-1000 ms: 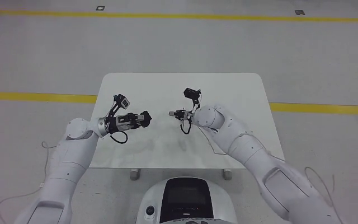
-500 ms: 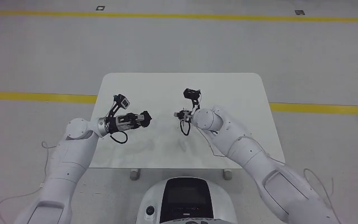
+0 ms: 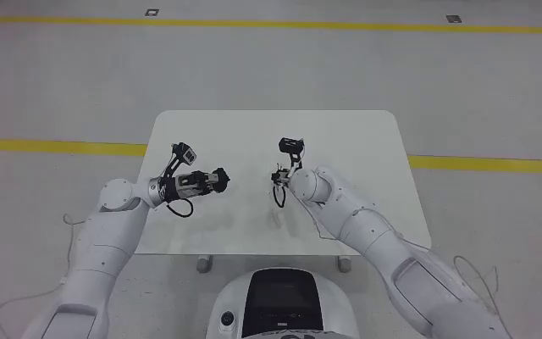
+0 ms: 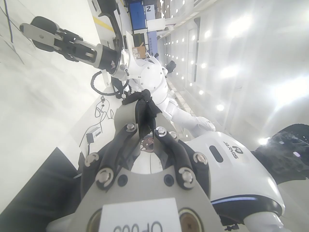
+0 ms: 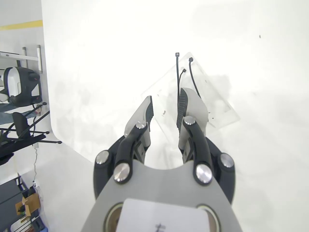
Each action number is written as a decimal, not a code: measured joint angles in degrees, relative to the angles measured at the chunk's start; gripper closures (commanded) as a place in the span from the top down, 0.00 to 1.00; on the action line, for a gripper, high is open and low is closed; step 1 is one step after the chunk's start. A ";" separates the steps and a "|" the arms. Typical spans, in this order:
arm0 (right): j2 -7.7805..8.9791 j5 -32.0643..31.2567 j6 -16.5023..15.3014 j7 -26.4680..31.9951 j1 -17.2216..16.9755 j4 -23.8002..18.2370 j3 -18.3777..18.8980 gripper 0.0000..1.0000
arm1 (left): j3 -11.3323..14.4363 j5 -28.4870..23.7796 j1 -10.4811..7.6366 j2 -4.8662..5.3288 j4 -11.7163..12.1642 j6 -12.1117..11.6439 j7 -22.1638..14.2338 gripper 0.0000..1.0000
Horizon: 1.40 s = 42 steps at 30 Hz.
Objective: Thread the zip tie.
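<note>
Three black zip ties (image 5: 179, 73) lie on a clear plastic sheet (image 5: 217, 102) on the white table (image 3: 339, 136). My right gripper (image 5: 166, 105) hangs open just above them, one finger over the strands, with nothing between its fingers. From above it (image 3: 275, 176) sits near the table's middle. My left gripper (image 3: 218, 178) is held off to the left of it, above the table. Its fingers (image 4: 154, 121) are shut, with black material bunched at their tips, and I cannot tell if they hold anything. The left wrist view catches the right gripper (image 4: 26, 28) beside the zip ties (image 4: 8, 22).
The white table has bare surface all around the clear sheet. Its rounded near edge (image 5: 55, 131) is off to one side of the right gripper. Yellow floor lines (image 3: 474, 163) run past the table.
The right gripper has drawn back a little toward its own arm and tipped down over the zip ties. The left arm has kept still.
</note>
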 measured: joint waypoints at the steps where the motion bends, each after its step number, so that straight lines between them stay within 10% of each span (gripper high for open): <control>1: -0.18 -0.08 -0.03 -0.18 0.13 0.45 -0.12 0.24 | 0.00 0.00 0.00 0.00 0.00 0.00 0.00 0.00; 28: -6.06 0.19 -1.98 -3.15 4.24 13.97 -2.36 0.22 | 0.00 0.00 0.00 0.00 0.00 0.00 0.00 0.00; 33: -7.03 0.51 -2.90 -3.31 5.00 16.29 -2.31 0.00 | 0.00 0.00 0.00 0.00 0.00 0.00 0.00 0.00; 42: -8.27 1.13 -4.81 -4.07 5.88 19.58 -1.64 0.00 | 0.00 0.00 0.00 0.00 0.00 0.00 0.00 0.00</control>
